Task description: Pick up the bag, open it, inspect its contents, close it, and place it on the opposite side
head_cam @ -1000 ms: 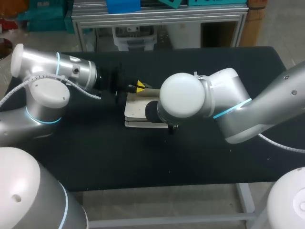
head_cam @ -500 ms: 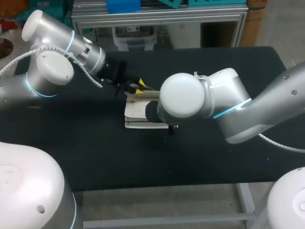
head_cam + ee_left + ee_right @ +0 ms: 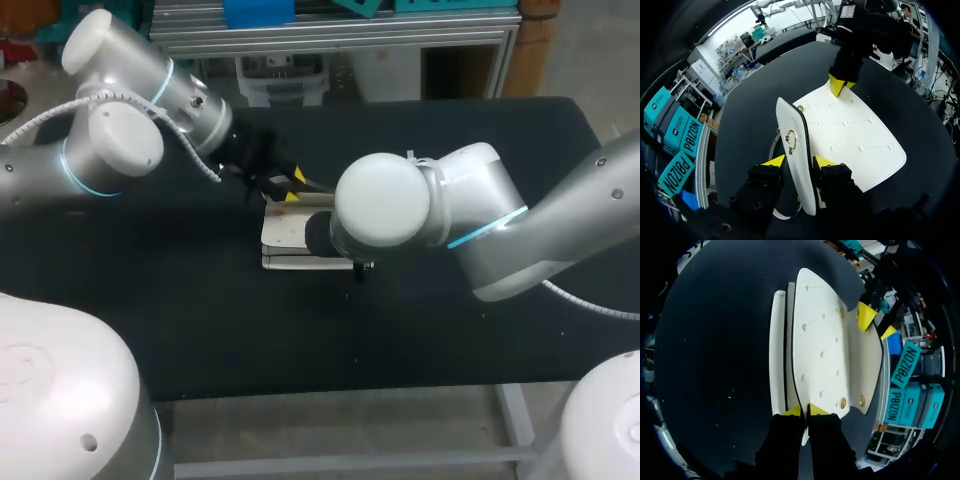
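White bag [image 3: 290,232] lies flat mid-tabletop [image 3: 200,330], its clasp flap [image 3: 794,142] standing up on edge. On that flap the left pincer [image 3: 798,161] is clamped narrow; at the bag's opposite edge the right pincer [image 3: 805,410] is nipped almost closed on a panel. The risk, I'd say: uneven pulling by the 2 lets the thin flap slip free.

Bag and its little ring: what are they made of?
The bag looks like smooth white leather or imitation leather: it has dimpled stitch lines and a stiff flap with a dark edge. The ring looks like shiny gold-coloured metal.
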Robot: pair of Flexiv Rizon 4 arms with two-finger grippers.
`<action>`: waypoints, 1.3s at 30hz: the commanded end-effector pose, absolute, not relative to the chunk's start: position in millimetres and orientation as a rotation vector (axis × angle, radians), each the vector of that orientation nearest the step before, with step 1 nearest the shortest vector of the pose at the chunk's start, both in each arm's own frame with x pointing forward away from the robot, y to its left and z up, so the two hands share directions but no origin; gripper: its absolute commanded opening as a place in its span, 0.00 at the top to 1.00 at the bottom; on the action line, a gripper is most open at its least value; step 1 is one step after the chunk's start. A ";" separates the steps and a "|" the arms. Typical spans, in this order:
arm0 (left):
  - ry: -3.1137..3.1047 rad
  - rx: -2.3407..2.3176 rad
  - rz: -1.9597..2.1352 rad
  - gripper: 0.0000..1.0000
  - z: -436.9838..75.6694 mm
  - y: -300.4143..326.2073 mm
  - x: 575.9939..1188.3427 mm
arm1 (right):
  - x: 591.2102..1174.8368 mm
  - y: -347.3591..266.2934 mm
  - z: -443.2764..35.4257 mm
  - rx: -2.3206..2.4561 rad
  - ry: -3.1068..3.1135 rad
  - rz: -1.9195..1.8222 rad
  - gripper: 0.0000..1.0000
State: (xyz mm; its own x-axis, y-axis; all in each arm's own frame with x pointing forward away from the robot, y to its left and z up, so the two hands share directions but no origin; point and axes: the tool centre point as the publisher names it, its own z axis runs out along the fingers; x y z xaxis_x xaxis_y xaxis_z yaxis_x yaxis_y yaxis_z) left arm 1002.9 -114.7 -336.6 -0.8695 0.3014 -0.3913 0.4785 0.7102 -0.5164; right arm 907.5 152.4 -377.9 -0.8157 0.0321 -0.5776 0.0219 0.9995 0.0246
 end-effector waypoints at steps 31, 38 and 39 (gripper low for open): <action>2.766 0.449 -0.893 1.00 -359.8 -125.7 1032.7 | 907.0 152.9 -379.8 0.039 2.521 0.022 1.00; 2.795 0.439 -0.966 1.00 -354.5 -123.1 1035.6 | 907.0 152.9 -379.8 0.039 2.521 0.022 1.00; 2.795 0.438 -0.968 1.00 -352.5 -122.9 1035.8 | 907.0 152.9 -379.8 0.039 2.521 0.022 1.00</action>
